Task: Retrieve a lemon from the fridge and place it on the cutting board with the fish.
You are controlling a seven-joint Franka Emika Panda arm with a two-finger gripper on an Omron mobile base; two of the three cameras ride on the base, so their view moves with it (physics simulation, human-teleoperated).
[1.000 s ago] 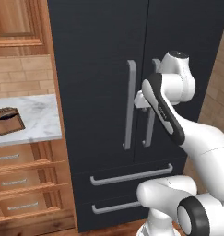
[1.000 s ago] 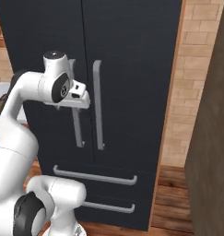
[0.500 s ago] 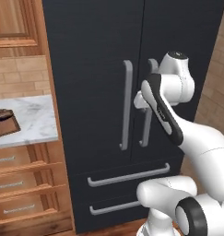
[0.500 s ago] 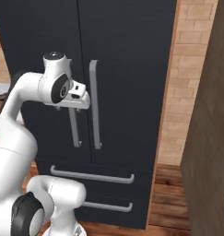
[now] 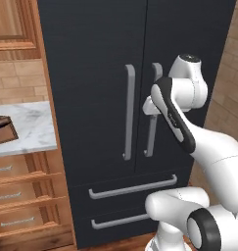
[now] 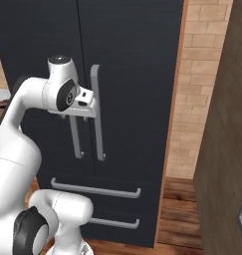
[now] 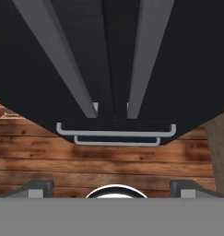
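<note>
The black fridge [image 5: 101, 59] stands with both doors shut, so the lemon is hidden. My gripper [image 5: 149, 106] hangs close in front of the doors at handle height, pointing down, beside the right door's grey bar handle [image 5: 154, 122]. From the other side the gripper [image 6: 85, 109] sits between the two handles. In the hand view the gripper [image 7: 113, 186] is open, its fingertips [image 7: 39, 186] wide apart with nothing between them, and both handles run down toward the drawers. A dark brown cutting board [image 5: 3, 130] lies on the marble counter [image 5: 32, 127] at the far left.
Two drawer handles [image 5: 132, 188] cross the fridge's lower part. Wooden drawers [image 5: 22, 196] sit under the counter on the left. A brick wall [image 6: 197, 89] and a dark cabinet side [image 6: 227, 129] stand to the right. The floor is wood.
The whole picture has slid a little to the left in both base views, so the camera has moved. The arm keeps its pose by the handles.
</note>
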